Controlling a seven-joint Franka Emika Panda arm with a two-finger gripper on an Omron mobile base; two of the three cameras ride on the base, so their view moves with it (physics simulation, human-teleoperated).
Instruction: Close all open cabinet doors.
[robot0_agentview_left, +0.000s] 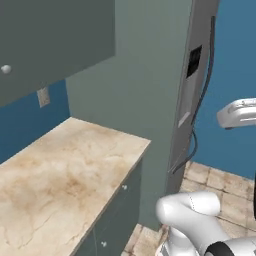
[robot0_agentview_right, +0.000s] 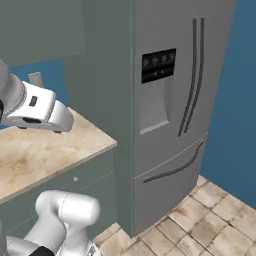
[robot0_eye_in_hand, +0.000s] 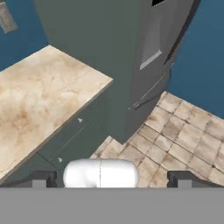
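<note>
1. Left base view gives you a cabinet door (robot0_agentview_left: 50, 42) at the upper left, a grey-green panel with a small pale knob (robot0_agentview_left: 5, 69) near its lower corner, hanging above the counter (robot0_agentview_left: 60, 175).
2. You cannot tell from this angle whether that door sits flush.
3. Your gripper (robot0_eye_in_hand: 109, 178) shows in the hand view with its two fingertips (robot0_eye_in_hand: 41, 178) spread wide apart, holding nothing.
4. Beyond the fingertips you see the counter's edge, drawer fronts (robot0_eye_in_hand: 74, 135) below it, and tiled floor (robot0_eye_in_hand: 183, 140).
5. Right of the counter stands the fridge (robot0_agentview_right: 175, 100), with a blue wall (robot0_agentview_right: 235, 115) behind.
</note>
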